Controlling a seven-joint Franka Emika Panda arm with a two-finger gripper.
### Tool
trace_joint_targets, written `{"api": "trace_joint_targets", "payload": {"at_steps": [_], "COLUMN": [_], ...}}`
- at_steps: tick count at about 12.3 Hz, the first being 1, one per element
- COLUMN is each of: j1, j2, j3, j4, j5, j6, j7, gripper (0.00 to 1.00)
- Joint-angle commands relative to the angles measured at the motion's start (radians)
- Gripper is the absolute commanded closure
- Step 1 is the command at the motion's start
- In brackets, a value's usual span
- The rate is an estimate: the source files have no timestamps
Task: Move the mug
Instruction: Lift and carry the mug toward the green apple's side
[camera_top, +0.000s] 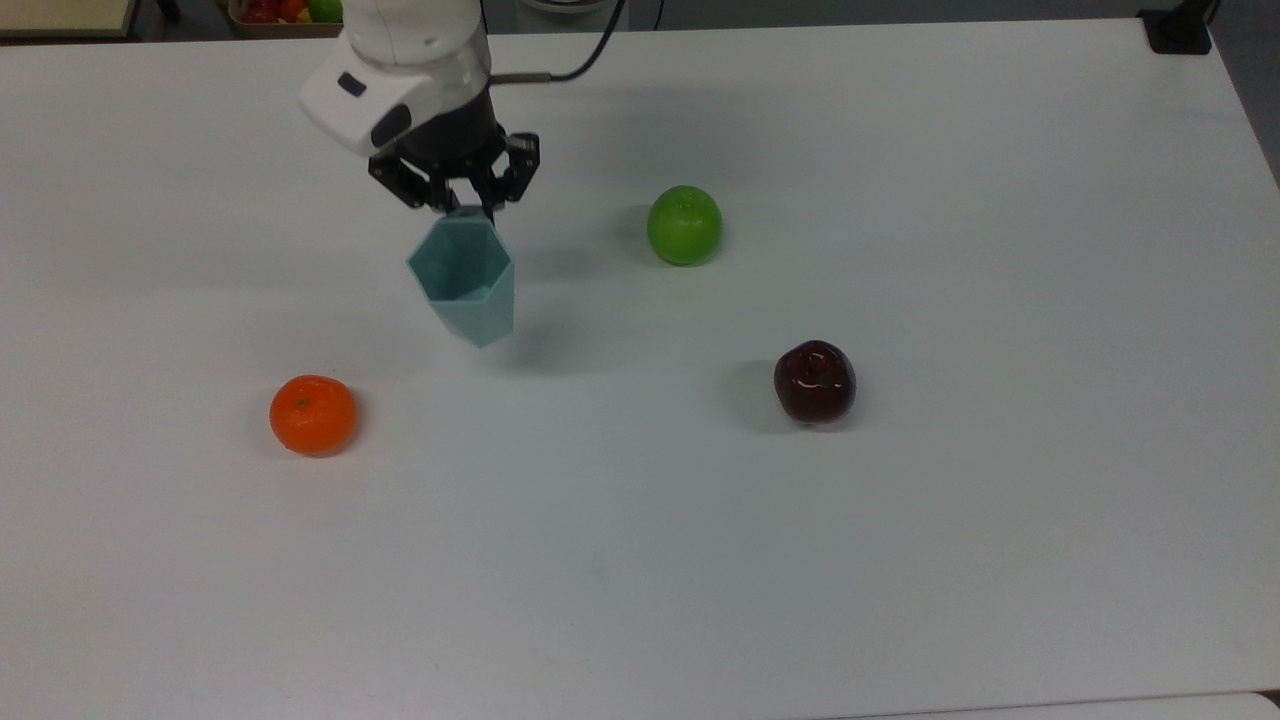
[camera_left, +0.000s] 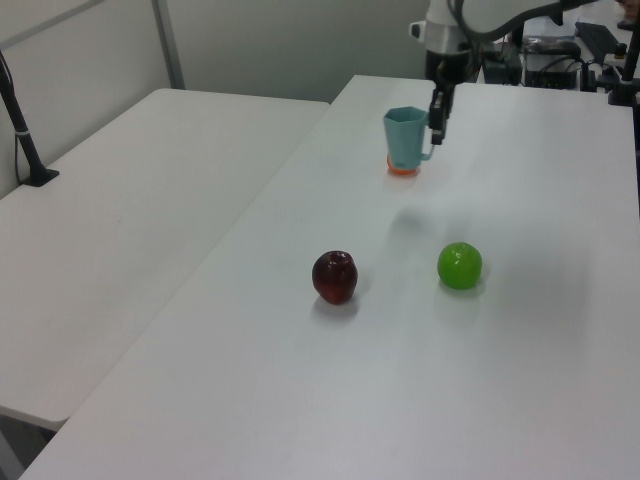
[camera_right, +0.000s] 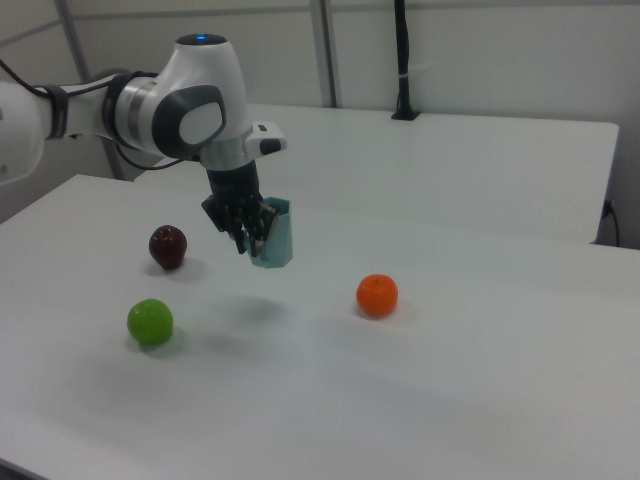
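**Mug aloft, pinched by its handle tab**

Held clear of the white table (camera_top: 900, 600), upright, hexagonal rim up: the mug (camera_top: 465, 280), with its shadow lying on the tabletop below and to the top view's right. Clamped on the small handle tab at the mug's rim: the gripper (camera_top: 460, 207), fingers closed tight around it. Seen from the left view, the mug (camera_left: 405, 138) hanging in front of the orange (camera_left: 402, 170), hiding most of it.

Taking the mug as landmark, in the top view: orange (camera_top: 313, 414) below and to the left, well apart; green apple (camera_top: 684, 225) to the right, about level; dark red apple (camera_top: 814, 381) farther right and lower. All three fruits resting on the table, none touching the mug.
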Motion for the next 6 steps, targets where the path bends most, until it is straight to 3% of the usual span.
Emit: {"api": "trace_joint_targets", "payload": {"at_steps": [1, 6], "j1": [-0.003, -0.001], "j2": [-0.178, -0.222], "j3": [-0.002, -0.001], "j4": [-0.206, -0.366], "j5": [-0.012, -0.013], "j6": [-0.014, -0.003], "j7": [0.007, 0.056], "gripper": [1.00, 1.00]}}
